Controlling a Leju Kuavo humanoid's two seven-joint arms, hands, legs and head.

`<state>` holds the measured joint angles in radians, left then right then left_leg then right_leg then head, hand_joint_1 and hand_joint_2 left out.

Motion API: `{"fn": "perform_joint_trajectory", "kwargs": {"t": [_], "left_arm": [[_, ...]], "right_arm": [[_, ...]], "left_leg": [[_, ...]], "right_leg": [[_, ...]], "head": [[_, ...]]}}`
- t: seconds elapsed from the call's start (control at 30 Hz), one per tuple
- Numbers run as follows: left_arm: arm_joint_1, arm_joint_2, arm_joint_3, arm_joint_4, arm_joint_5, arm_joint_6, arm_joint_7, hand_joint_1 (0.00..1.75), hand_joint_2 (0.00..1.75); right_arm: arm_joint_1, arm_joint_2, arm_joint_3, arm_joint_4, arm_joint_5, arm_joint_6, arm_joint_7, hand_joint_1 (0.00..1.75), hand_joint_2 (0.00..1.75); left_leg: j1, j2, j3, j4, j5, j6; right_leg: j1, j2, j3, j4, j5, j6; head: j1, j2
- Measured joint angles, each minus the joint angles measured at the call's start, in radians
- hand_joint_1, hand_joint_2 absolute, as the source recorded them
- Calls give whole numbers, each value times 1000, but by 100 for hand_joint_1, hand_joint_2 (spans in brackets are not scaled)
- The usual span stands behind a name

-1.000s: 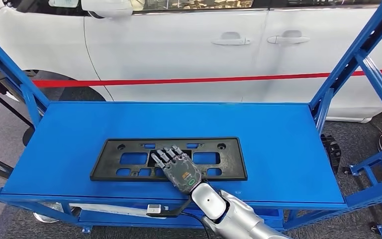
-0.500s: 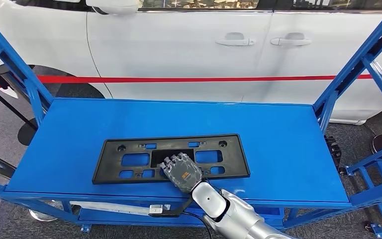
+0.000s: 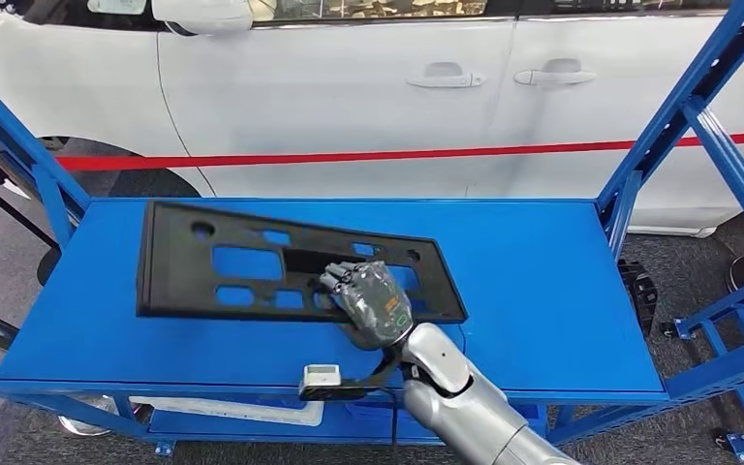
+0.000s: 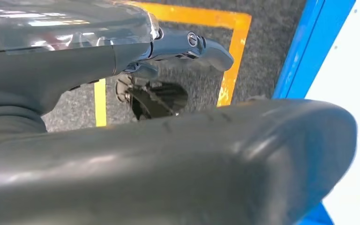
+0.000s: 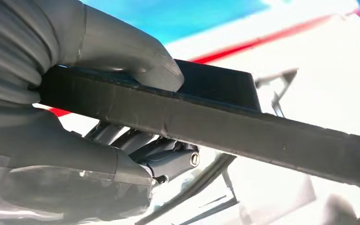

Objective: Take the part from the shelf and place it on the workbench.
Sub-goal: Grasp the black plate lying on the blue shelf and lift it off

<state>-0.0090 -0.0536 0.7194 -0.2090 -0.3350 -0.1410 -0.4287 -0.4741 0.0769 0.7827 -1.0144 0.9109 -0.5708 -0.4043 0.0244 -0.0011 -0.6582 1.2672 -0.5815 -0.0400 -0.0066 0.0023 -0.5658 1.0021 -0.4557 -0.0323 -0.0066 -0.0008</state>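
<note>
Open blue shelf top [image 3: 533, 262] on the right; slanted blue posts [image 3: 683, 116] and the white car [image 3: 368, 87] hem it in.

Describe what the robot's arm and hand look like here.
The right arm is smooth silver with a rounded wrist joint. The right hand is dark grey with a small green marking on its back. A black cable runs to a small grey box beside the wrist.

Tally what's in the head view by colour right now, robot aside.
Black: 1, the part, gripped by the right hand
Blue: 1, the shelf
White: 1, the car
Red: 1, the barrier tape
Total: 4
</note>
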Motion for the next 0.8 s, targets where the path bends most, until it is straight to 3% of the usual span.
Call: {"fn": "perform_joint_trajectory", "kwargs": {"t": [0.07,0.13,0.23,0.3,0.4,0.43,0.47,0.5,0.53,0.6,0.63,0.73,0.8], "left_arm": [[-1,3,6,0,1,-9,-7,0,0],[-5,6,11,0,1,-18,-16,0,0],[-7,9,19,0,0,-35,-39,0,0],[-7,10,21,0,-3,-45,-58,0,0],[-12,11,22,0,-14,-54,-75,0,0],[-13,11,22,0,-18,-56,-77,0,0],[-14,11,22,0,-21,-58,-76,0,0],[-15,11,22,0,-23,-59,-73,0,0],[-17,11,22,0,-25,-60,-69,0,0],[-23,11,22,0,-30,-60,-55,0,0],[-26,11,22,0,-32,-59,-49,0,0],[-31,11,23,0,-34,-48,-33,0,0],[-31,13,26,0,-34,-37,-25,0,0]], "right_arm": [[27,-16,-48,-112,-195,46,-96,175,175],[57,-33,-93,-224,-390,125,-181,175,175],[104,-58,-140,-391,-688,322,-269,175,175],[134,-70,-166,-504,-870,501,-287,175,175],[177,-80,-210,-633,-1086,763,-288,175,175],[190,-83,-222,-660,-1144,829,-282,175,175],[201,-86,-231,-679,-1192,878,-270,175,175],[208,-90,-238,-694,-1232,920,-251,175,175],[211,-93,-242,-708,-1263,955,-228,175,175],[213,-97,-244,-734,-1293,1009,-181,175,175],[214,-99,-244,-749,-1294,1025,-164,175,175],[227,-106,-243,-782,-1271,1039,-142,175,175],[240,-112,-244,-793,-1248,1039,-143,175,175]], "left_leg": [[2,1,67,-138,67,0],[0,-3,114,-241,101,9],[-6,-7,112,-258,107,30],[-4,-6,112,-266,114,44],[-5,-5,112,-270,117,56],[-6,-5,112,-269,117,57],[-6,-5,112,-268,117,58],[-7,-5,112,-266,116,57],[-7,-6,113,-264,115,56],[-10,-7,111,-258,111,51],[-12,-8,108,-255,109,47],[-15,-10,103,-254,109,33],[-13,-8,96,-238,88,22]], "right_leg": [[-1,1,1,4,-3,5],[2,2,-3,12,-6,16],[2,3,-12,14,-4,35],[-1,3,-25,40,-25,45],[-5,3,-106,211,-113,55],[-6,2,-136,269,-133,57],[-6,2,-153,299,-135,57],[-6,2,-152,289,-117,56],[-6,2,-131,241,-84,53],[-3,3,-70,105,-17,43],[-1,3,-50,57,0,39],[2,3,-42,27,7,30],[-2,1,-44,20,16,18]], "head": [[0,0],[1,0],[2,0],[2,0],[3,0],[2,0],[2,0],[2,0],[3,0],[3,0],[2,0],[1,0],[1,0]]}}
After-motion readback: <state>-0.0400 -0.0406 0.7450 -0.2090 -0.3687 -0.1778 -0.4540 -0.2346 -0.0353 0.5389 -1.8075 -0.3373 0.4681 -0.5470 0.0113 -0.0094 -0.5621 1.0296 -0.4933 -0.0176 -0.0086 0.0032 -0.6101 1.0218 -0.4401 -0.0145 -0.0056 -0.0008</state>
